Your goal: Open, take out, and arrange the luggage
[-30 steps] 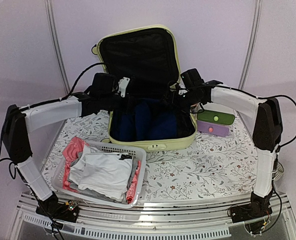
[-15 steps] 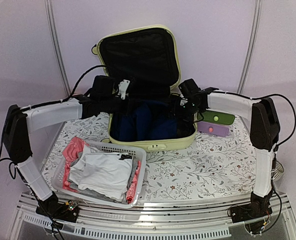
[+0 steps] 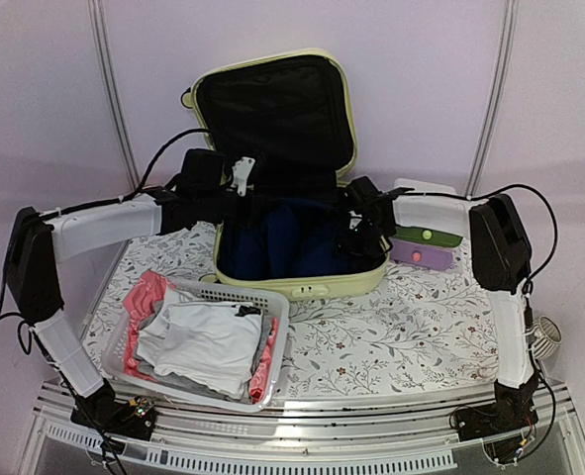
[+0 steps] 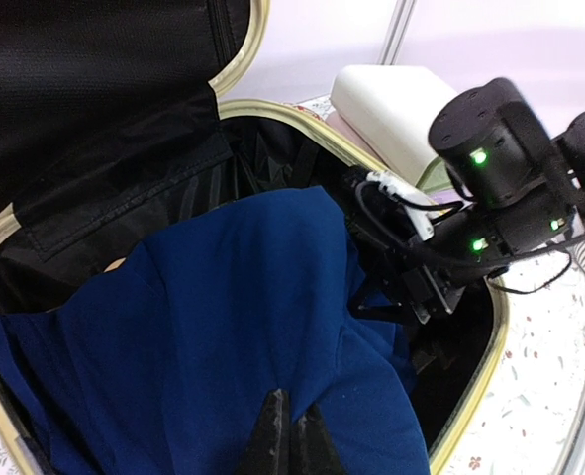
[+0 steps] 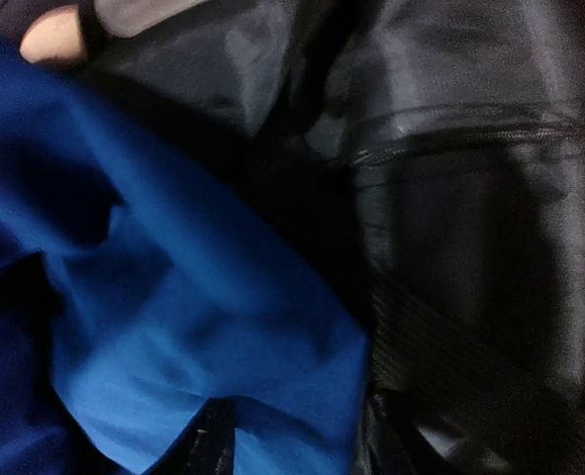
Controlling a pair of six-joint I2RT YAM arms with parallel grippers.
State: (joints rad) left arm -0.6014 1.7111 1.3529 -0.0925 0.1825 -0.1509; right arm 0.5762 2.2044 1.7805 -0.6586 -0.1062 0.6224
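Where the floral-patterned table [image 3: 421, 317] meets the back wall, the large pale yellow-green hard-shell suitcase [image 3: 302, 285] lies open, its black-lined lid upright. A dark blue cloth garment [image 4: 223, 327] fills its lower half. The left jaws are shut and empty above that fabric; the right jaws stand apart astride its edge.

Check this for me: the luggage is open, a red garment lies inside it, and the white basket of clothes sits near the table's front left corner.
Wrong colour: the garment in the luggage is blue, not red; the left wrist view shows it. The luggage is open and the white basket of clothes sits front left.
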